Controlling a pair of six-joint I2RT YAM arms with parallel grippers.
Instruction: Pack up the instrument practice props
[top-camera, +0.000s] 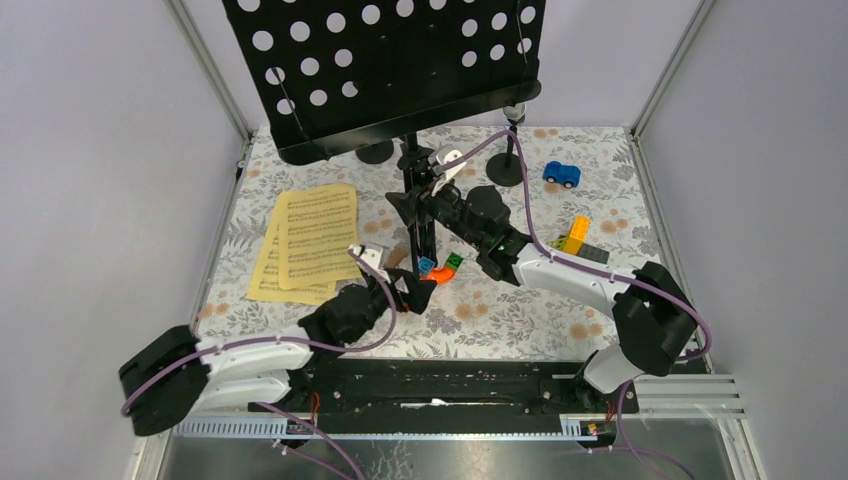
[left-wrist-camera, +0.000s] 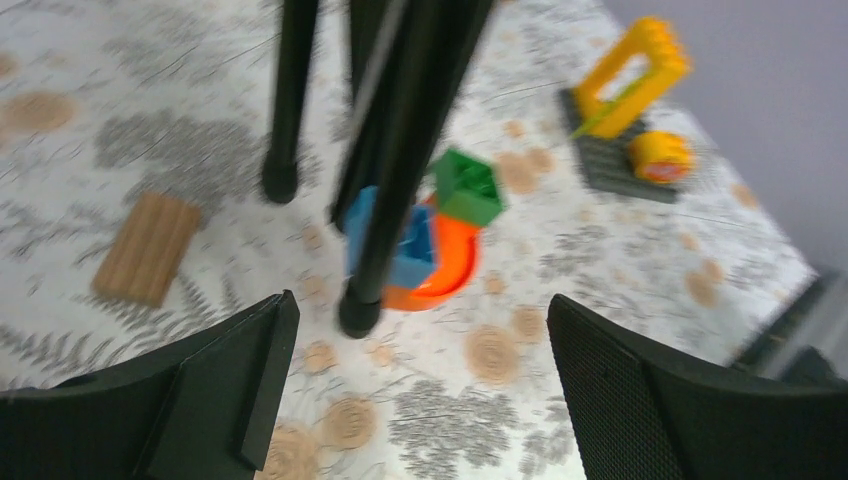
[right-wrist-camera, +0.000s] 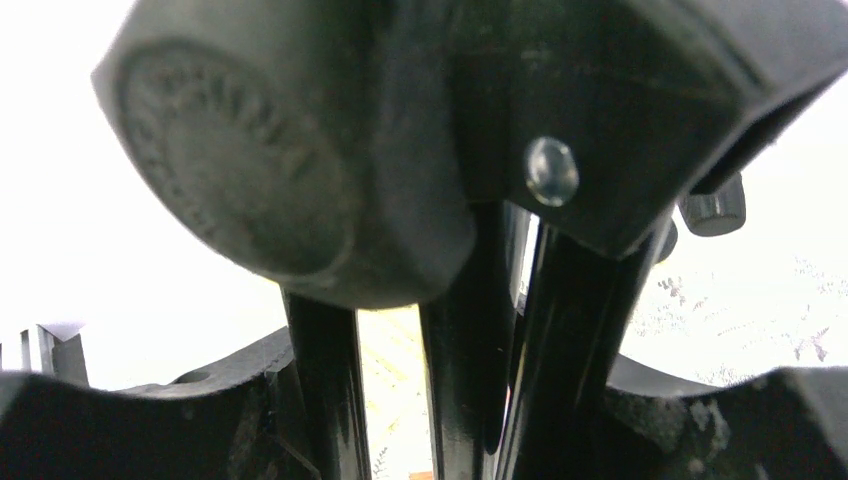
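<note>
The black perforated tripod-legged music rack (top-camera: 390, 60) is seen standing on the floral tabletop (top-camera: 500, 310). Its drawn-together legs are clamped by the right hand (top-camera: 428, 203) just below the collar. The left hand (left-wrist-camera: 422, 310) is held wide apart, empty, before the rack's feet. Yellow sheet-music pages (top-camera: 310, 240) are laid left of the rack.

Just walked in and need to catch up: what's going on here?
The right tool is clamped around the legs of the black music stand. The left tool hangs open beside the stand's feet, near an orange block, holding nothing. The yellow sheet-music pages lie loose on the table, not yet packed.
</note>
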